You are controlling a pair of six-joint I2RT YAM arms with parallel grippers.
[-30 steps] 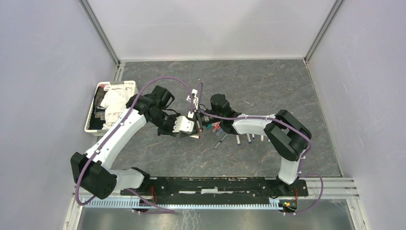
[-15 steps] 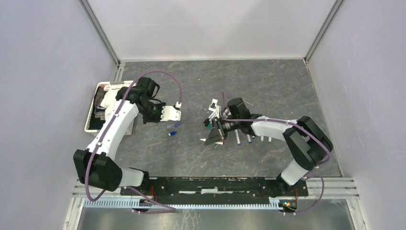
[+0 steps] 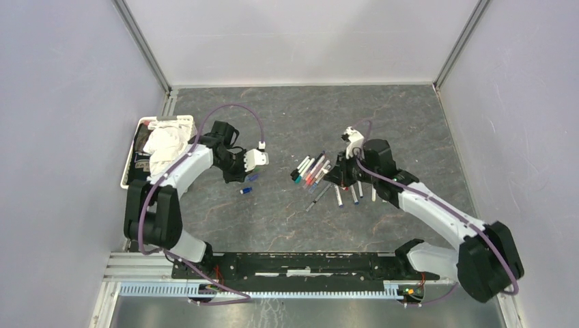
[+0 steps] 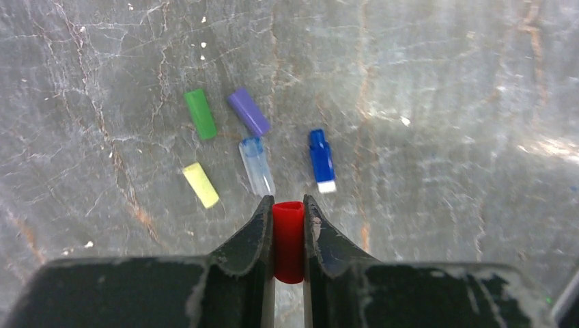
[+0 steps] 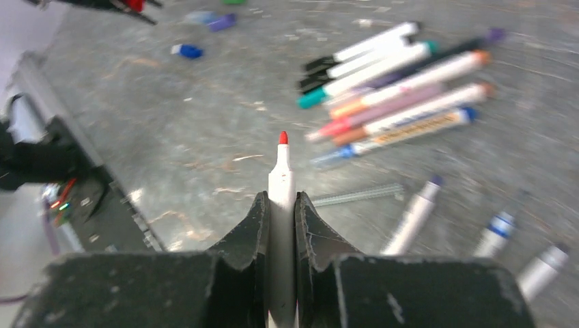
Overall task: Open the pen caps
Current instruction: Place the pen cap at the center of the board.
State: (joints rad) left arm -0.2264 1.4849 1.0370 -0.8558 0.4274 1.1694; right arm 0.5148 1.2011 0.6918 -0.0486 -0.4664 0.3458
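My left gripper [image 4: 288, 212] is shut on a red pen cap [image 4: 288, 236], held just above the grey table. Loose caps lie ahead of it: green [image 4: 200, 113], purple [image 4: 248, 111], pale clear blue [image 4: 257, 165], blue [image 4: 321, 160] and yellow [image 4: 201, 184]. My right gripper [image 5: 281, 199] is shut on a white pen [image 5: 281, 179] whose bare red tip [image 5: 283, 137] points forward. A bundle of capped pens [image 3: 311, 171] lies left of the right gripper [image 3: 340, 175]. Uncapped pens [image 3: 355, 195] lie below it.
A white basket [image 3: 128, 167] holding a white cloth stands at the far left. The black base rail [image 3: 300, 263] runs along the near edge. Grey walls close in the table on three sides.
The two grippers were together at the middle. They have pulled apart: the left went left with the red cap, the right went right with the pen, its red tip now bare.
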